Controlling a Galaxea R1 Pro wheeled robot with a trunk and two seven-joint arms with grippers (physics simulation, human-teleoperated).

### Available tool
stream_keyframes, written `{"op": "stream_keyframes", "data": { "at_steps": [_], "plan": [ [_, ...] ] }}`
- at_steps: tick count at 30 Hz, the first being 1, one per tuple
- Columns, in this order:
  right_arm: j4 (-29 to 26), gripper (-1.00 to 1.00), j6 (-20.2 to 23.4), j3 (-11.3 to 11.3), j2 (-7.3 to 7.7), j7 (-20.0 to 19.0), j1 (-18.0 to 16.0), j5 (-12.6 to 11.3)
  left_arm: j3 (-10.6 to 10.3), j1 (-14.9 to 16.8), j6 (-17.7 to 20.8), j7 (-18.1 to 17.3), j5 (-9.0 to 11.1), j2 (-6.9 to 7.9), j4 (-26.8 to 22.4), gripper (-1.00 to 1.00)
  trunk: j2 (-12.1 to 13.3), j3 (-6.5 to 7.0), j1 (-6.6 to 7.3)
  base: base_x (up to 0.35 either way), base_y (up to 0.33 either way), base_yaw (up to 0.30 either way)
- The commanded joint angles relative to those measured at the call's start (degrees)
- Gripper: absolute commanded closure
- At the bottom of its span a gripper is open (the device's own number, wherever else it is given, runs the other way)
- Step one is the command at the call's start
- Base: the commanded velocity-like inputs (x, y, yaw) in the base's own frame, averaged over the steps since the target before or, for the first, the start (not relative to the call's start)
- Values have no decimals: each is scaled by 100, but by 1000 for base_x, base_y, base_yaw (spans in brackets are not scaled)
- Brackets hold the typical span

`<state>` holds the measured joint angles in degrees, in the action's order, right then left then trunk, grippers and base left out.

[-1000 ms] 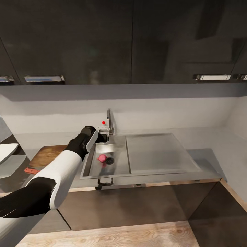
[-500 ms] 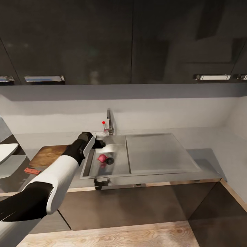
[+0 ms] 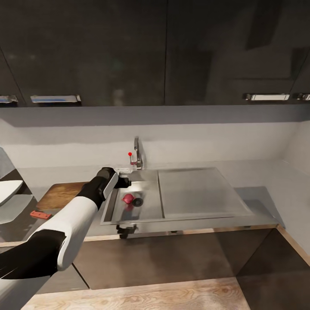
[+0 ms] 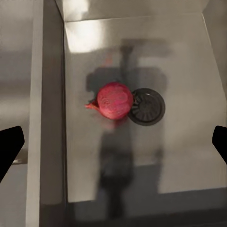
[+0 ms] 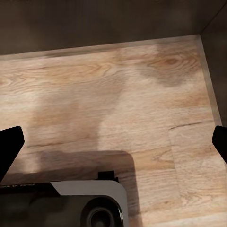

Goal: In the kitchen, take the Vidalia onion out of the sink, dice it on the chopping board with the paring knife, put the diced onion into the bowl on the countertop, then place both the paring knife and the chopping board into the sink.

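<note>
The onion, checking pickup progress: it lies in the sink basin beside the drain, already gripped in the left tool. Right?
Not gripped. The left wrist view shows the onion lying free on the sink floor beside the drain, with the left tool open above it, fingers wide apart.

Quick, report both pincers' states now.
Left pincer: open, empty, above the Vidalia onion in the sink.
Right pincer: open, empty, over wood floor.

One Vidalia onion (image 3: pixel 128 198), one sink (image 3: pixel 181 206), one chopping board (image 3: pixel 60 194), one paring knife (image 3: pixel 39 214), one bowl (image 3: pixel 7 190).
</note>
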<state>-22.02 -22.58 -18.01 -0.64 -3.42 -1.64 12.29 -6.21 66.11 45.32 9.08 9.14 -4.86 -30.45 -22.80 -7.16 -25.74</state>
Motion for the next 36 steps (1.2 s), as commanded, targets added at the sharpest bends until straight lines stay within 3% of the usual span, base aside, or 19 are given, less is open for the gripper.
{"op": "stream_keyframes", "data": {
  "at_steps": [1,19,36],
  "plan": [
    [-2,-100,-18,-50,-6,-36,-6,35,-29,3,21,50,61,4,-6,-100,-12,-12,-4,62,0,0],
    [0,-100,-15,-53,-15,-36,-5,28,-29,-8,21,43,73,1,120,-100,-12,-19,-4,136,-76,0],
    [5,-100,-9,-53,-15,-36,-4,28,-29,-10,12,24,79,-23,401,-100,-12,-166,-4,15,-7,0]
  ]
}}
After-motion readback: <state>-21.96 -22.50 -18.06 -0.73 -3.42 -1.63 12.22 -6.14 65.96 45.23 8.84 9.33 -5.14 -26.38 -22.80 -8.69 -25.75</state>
